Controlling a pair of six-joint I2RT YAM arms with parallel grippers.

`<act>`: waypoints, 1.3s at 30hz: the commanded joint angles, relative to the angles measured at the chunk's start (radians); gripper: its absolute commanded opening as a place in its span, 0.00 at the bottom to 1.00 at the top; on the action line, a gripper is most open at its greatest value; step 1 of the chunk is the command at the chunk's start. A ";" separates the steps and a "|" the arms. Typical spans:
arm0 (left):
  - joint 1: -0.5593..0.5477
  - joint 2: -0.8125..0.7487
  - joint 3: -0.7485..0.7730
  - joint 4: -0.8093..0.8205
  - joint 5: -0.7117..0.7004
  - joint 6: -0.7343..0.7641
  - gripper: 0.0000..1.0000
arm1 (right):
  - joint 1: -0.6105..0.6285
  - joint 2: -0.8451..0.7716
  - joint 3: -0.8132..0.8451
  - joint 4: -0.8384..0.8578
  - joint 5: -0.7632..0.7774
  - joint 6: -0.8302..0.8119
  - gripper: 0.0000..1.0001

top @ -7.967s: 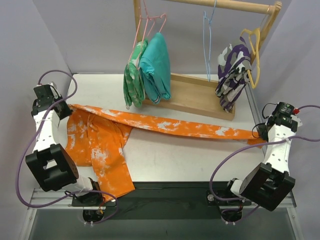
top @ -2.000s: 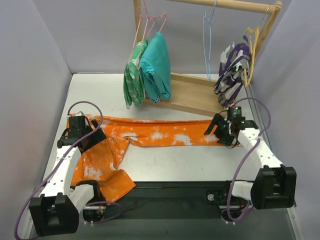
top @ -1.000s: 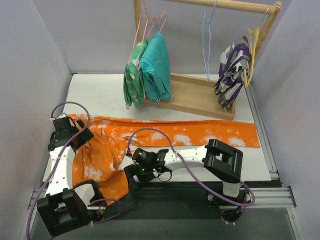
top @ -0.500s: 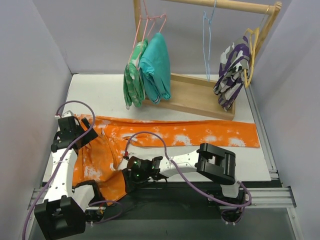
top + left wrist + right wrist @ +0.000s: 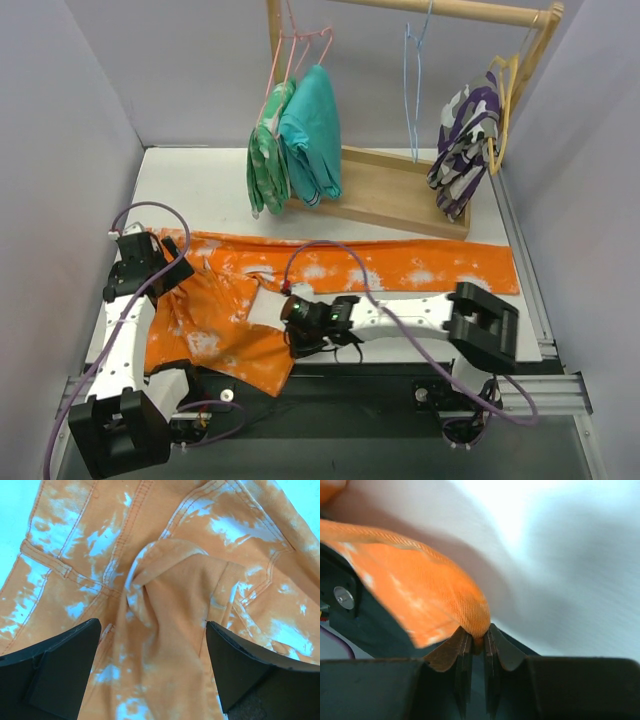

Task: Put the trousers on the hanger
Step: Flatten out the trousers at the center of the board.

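The orange trousers [image 5: 400,268] with white splotches lie across the table, one leg stretched right, the other folded toward the near edge [image 5: 235,345]. My right gripper [image 5: 293,343] is shut on the edge of that near leg; in the right wrist view a fold of the trousers [image 5: 425,590] is pinched in the gripper [image 5: 477,641]. My left gripper [image 5: 185,278] hangs open over the waist end; the trousers [image 5: 165,555] are bunched below the wide-apart fingers of the left gripper [image 5: 151,630]. The light-blue hanger [image 5: 413,90] hangs bare on the rail.
A wooden rack [image 5: 400,195] stands at the back. On it hang a teal garment [image 5: 312,130] and a green one [image 5: 265,165] on pink hangers, and a purple-and-white garment [image 5: 460,150] on a yellow hanger [image 5: 510,110]. The table's near edge lies just below my right gripper.
My right gripper has shut on the near leg's edge and drawn it to the right and slightly away from the edge. The left arm has hardly moved.
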 commanded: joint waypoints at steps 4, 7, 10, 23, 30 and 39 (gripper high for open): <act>0.022 -0.004 0.024 -0.001 -0.030 -0.007 0.97 | -0.214 -0.468 -0.151 -0.432 0.226 -0.027 0.00; 0.023 0.022 0.022 -0.001 -0.015 -0.010 0.97 | -0.374 -0.653 -0.200 -0.533 0.258 -0.055 0.00; 0.019 0.045 0.013 0.007 -0.016 -0.025 0.98 | -0.552 -0.807 -0.223 -0.604 0.252 -0.121 0.00; 0.038 0.186 -0.180 0.181 -0.030 -0.213 0.97 | -1.105 -0.896 -0.112 -0.755 0.249 -0.339 0.00; 0.135 0.275 -0.166 0.266 0.008 -0.196 0.97 | -1.472 -0.774 0.042 -0.775 0.178 -0.483 0.00; 0.137 0.445 -0.044 0.350 0.050 -0.157 0.97 | -1.611 -0.635 0.155 -0.787 0.226 -0.480 0.03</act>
